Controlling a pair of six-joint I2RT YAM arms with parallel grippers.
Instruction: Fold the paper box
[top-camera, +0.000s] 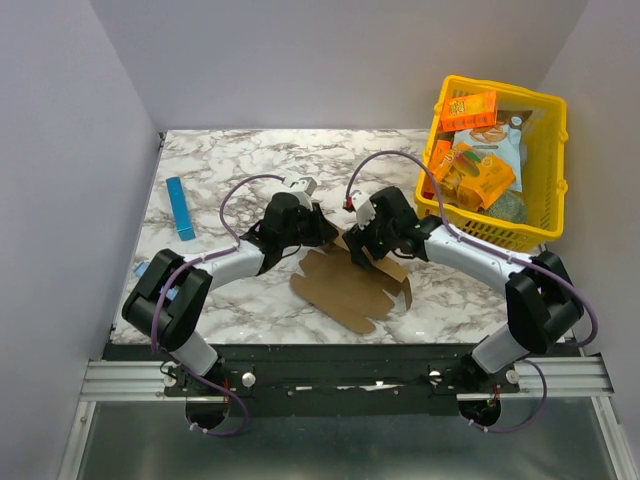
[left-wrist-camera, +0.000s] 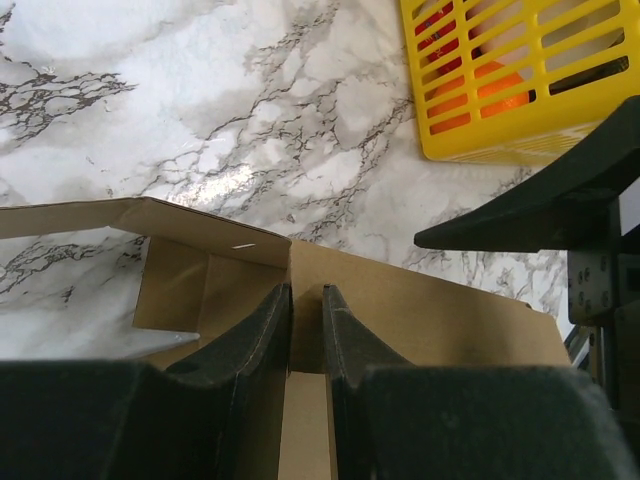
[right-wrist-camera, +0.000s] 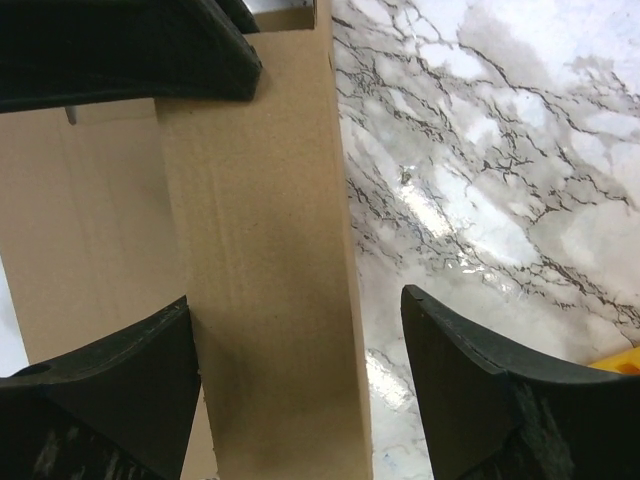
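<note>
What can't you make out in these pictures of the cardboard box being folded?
Left wrist view: whether the left gripper pinches the paper box; its fingers cover the contact.
Right wrist view: the box's outline, cut off by the frame edges.
Top view: the box's far flaps, under the left gripper and right gripper.
Top view: print on the packs in the yellow basket, too small.

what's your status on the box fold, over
Left gripper pinched on a flap of the brown cardboard box sheet. Right gripper open around a panel. Yellow plastic basket stands apart.
</note>
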